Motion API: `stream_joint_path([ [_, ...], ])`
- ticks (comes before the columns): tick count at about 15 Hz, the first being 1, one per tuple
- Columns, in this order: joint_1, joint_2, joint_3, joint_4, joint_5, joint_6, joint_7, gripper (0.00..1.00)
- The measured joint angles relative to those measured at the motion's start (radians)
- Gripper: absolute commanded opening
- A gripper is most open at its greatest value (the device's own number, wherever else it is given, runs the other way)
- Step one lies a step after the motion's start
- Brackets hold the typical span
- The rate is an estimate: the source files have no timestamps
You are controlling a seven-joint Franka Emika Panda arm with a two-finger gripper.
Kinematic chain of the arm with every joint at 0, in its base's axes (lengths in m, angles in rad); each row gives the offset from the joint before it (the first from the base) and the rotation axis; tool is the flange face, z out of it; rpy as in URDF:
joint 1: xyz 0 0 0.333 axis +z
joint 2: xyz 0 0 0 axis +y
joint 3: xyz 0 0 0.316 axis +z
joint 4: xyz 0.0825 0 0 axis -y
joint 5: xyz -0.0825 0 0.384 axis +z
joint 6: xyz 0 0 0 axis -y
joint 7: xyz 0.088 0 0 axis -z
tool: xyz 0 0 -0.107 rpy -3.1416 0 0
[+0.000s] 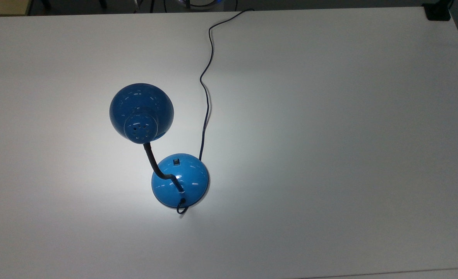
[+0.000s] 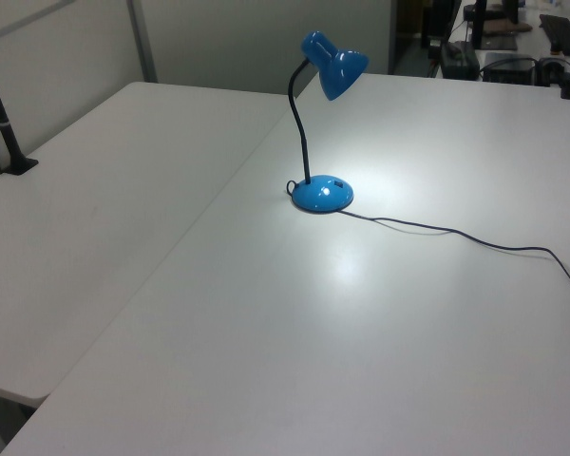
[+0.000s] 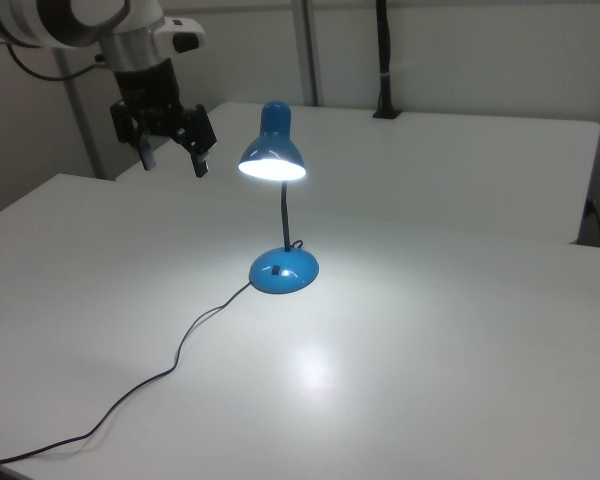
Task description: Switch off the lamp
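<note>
Tables first, since they're the biggest thing going: a big white table (image 1: 329, 155) takes up the whole top view, and in the left view a second white table (image 2: 104, 190) butts up against it along a seam.

Next down in size is the Panda arm (image 3: 90, 25), coming in at about 10 o'clock in the right view, up above the table surface. Its gripper (image 3: 172, 152) hangs in the air with the two black fingers (image 3: 199, 150) spread apart, nothing between them. It sits at roughly 9 o'clock from the lamp shade, near it but not touching.

Then the lamp (image 1: 163, 155), glossy blue, standing on the big table a bit left of middle in the top view. It's on: the right view shows the underside of the shade (image 3: 273, 152) glowing and a bright patch on the tabletop. The black gooseneck (image 1: 155, 164) bends up from the round base (image 1: 180, 180) so the shade ends up at about 11 o'clock from the base in the top view.

The thin dark cord (image 1: 205, 97) runs from the base toward 12 o'clock in the top view and off the far edge.

Smallest bit: the little black switch (image 1: 176, 160) on top of the base, on the 12 o'clock side in the top view.
</note>
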Motion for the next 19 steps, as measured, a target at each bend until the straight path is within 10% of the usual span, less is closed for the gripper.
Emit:
stream_joint_path([
  [19,-0.014,0.000,0.003,-0.003,0.000,-0.014,-0.170,1.00],
])
